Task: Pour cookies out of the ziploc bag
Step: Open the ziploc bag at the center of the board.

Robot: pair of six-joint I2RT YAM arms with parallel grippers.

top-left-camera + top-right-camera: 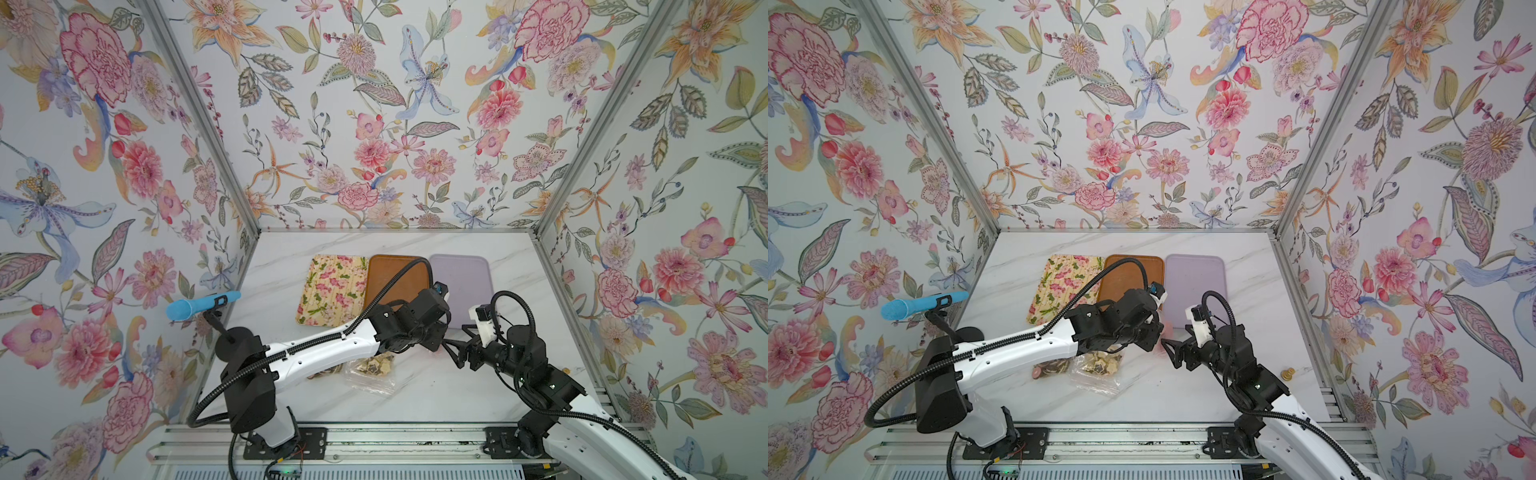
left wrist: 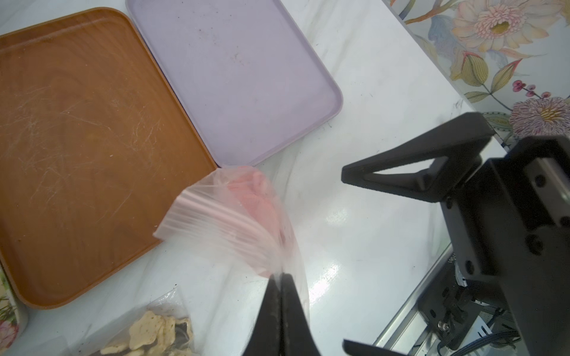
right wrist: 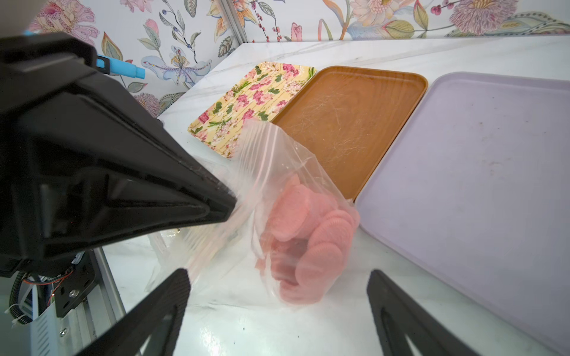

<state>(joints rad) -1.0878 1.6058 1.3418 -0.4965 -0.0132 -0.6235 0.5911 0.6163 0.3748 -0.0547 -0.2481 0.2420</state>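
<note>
1. Pinching the ziploc bag (image 3: 271, 160) near its zip with left claw (image 2: 281, 279), clamped shut, probably to hold the mouth up.
2. Hovering right claw (image 3: 277, 274) at its 3 o'clock, spread wide and empty, likely for the other lip.
3. Got pink cookies (image 3: 311, 234) all inside, hanging above the surface (image 3: 308, 326), 5 o'clock of brown tray (image 3: 354, 123).

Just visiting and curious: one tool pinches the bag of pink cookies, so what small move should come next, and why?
Probably the right tool eases forward and closes on the bag: it stands open facing it, the left tool pinches only one edge, and the pink cookies sit inside.
</note>
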